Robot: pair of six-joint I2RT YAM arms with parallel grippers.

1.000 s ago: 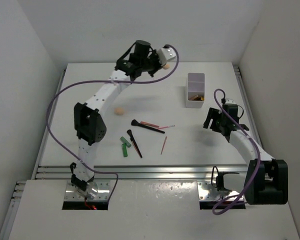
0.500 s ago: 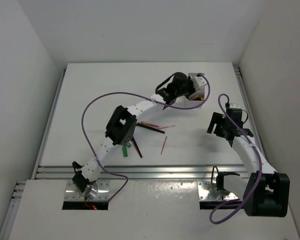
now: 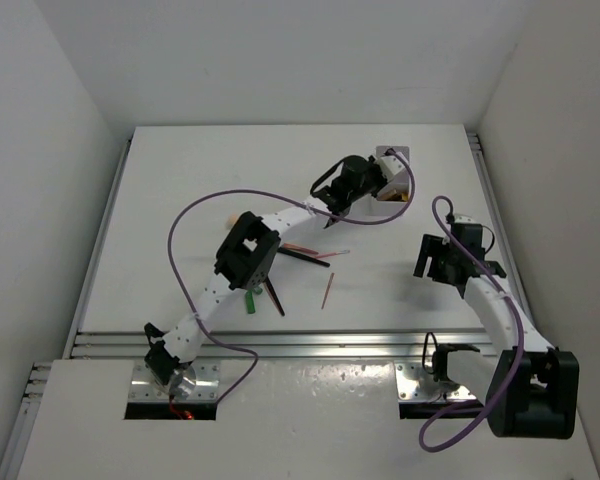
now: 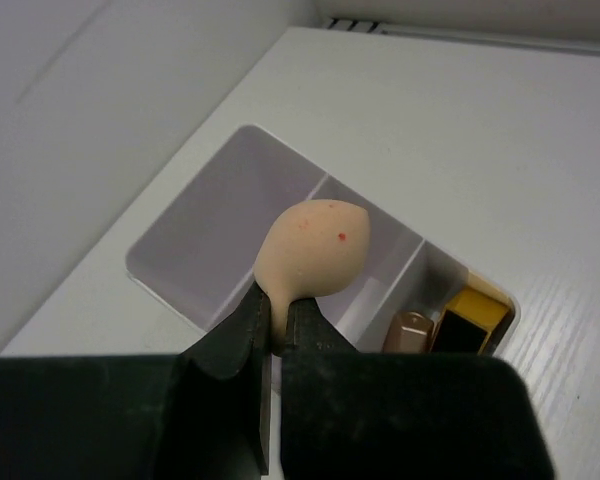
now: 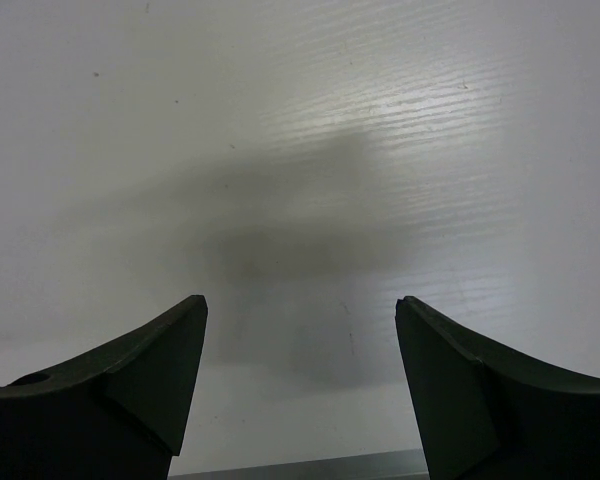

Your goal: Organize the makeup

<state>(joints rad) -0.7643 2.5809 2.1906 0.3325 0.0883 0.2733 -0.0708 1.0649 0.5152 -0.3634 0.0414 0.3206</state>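
My left gripper (image 4: 277, 320) pinches the peach sponge (image 4: 315, 250) by its narrow tip, above the box (image 4: 176, 262) toward the worktop's far right corner. With so slight a hold it may slip and bounce out. My right gripper (image 5: 300, 385) hangs wide and empty.

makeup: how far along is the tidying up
Early on. Done: a gold lipstick and a tan tube lie in the box. In hand: the left gripper, shut on a peach sponge, holds it over the box. Left: the other sponge, two black brushes, pink pencils and a green tube on the table. The right gripper is open and empty.
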